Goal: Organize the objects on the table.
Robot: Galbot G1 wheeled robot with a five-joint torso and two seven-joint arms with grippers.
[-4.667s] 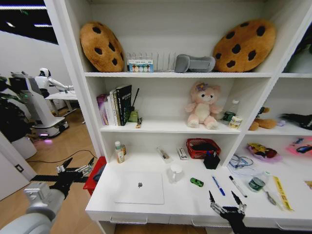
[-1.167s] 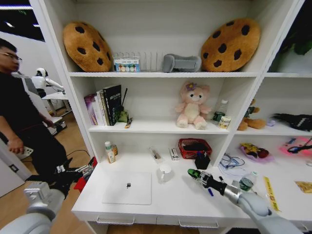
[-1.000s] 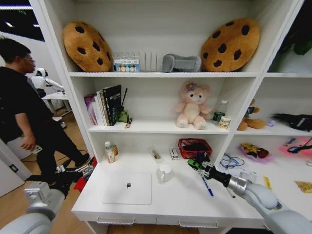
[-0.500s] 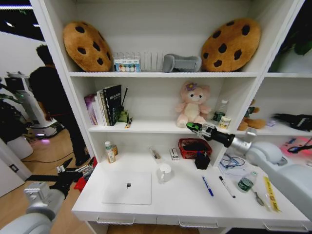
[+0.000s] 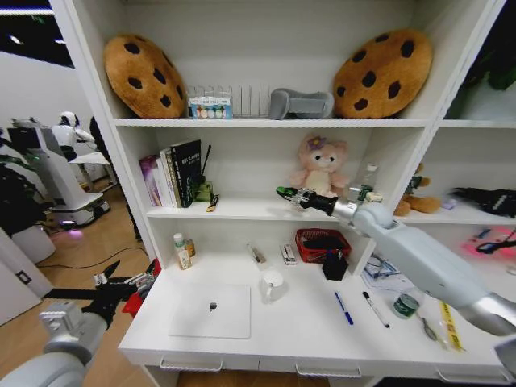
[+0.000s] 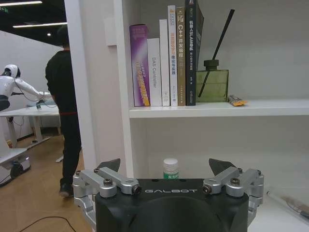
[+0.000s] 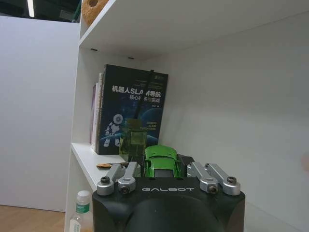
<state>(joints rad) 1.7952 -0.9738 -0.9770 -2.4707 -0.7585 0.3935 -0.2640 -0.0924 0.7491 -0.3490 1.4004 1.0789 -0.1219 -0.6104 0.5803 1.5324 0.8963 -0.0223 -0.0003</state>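
Note:
My right gripper (image 5: 288,194) is shut on the tiny green toy car (image 5: 283,192). It holds the car just above the middle shelf, left of the pink plush (image 5: 320,171). In the right wrist view the car (image 7: 161,161) sits between the fingers of that gripper (image 7: 161,170), facing the books (image 7: 130,116). The silver laptop (image 5: 211,310) lies shut on the white table (image 5: 298,343). A blue pen (image 5: 341,308) and a white pen (image 5: 375,309) lie to its right. My left gripper (image 5: 129,276) hangs open off the table's left end; the left wrist view shows its gripper (image 6: 165,166) empty.
A white mug (image 5: 272,284), a black pen holder (image 5: 334,266) and a red basket (image 5: 324,242) stand behind the pens. Books (image 5: 179,173) and a reed diffuser (image 5: 201,191) occupy the middle shelf's left end. A small bottle (image 5: 181,251) stands at the table's back left corner.
My right gripper has lifted the green car from the table up to the middle shelf and swung it left past the plush. A person at the left has moved mostly behind the shelf.

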